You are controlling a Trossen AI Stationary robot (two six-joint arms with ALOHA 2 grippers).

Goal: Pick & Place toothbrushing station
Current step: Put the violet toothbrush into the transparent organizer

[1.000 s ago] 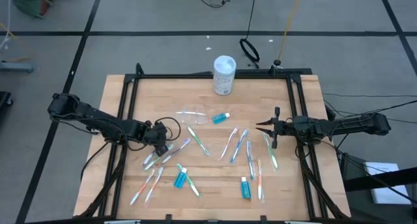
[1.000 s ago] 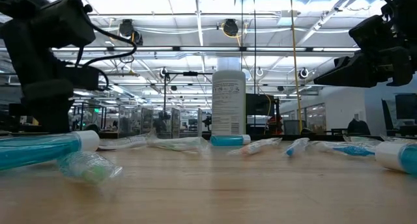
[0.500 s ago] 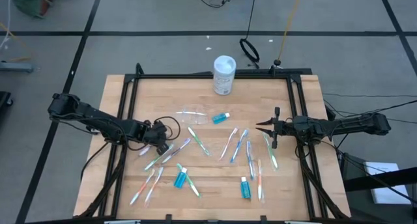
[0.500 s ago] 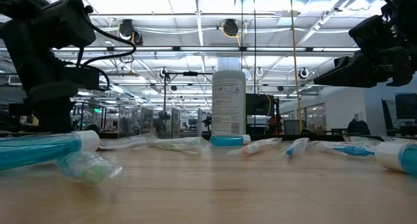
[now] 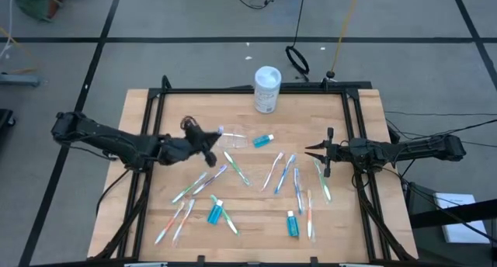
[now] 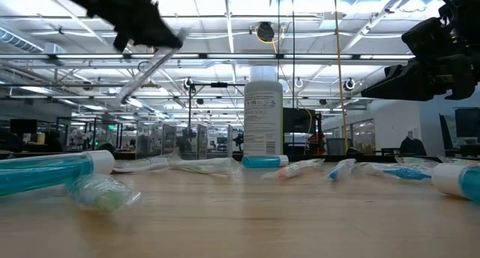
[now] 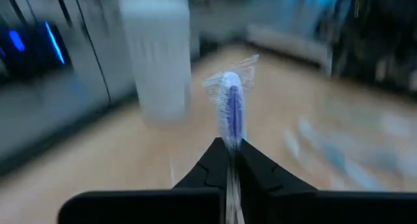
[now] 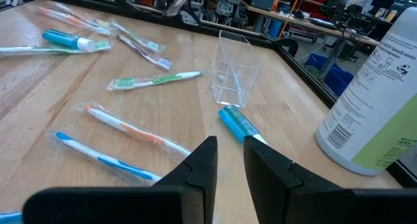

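My left gripper (image 5: 208, 143) hangs above the table's left-middle, shut on a clear-wrapped toothbrush (image 7: 233, 107) with blue bristles. In the low view this toothbrush (image 6: 145, 72) slants down from the gripper (image 6: 161, 39), high over the wood. A clear plastic cup (image 5: 231, 136) lies on its side just right of that gripper, with a teal toothpaste tube (image 5: 264, 140) beside it. Several more toothbrushes (image 5: 283, 174) and two tubes (image 5: 215, 211) lie flat on the table. My right gripper (image 5: 322, 152) waits at the right, open by a narrow gap, with nothing between its fingers. My left gripper pinches the wrapped toothbrush by its handle (image 7: 230, 144) between the two fingers. The bristle end sticks out past the fingertips. The brush is lifted clear of the table and slants downward from the fingers.
A tall white bottle (image 5: 267, 88) stands at the table's far edge, in the middle. A black frame (image 5: 248, 89) runs round the tabletop. Bare wood lies along the far left (image 5: 178, 112) and near the front edge.
My left gripper has taken hold of a toothbrush on the table's left side. It has then risen and gone toward the far right, nearer the clear cup, tipping as it went. The toothbrush has been lifted clear of the table.
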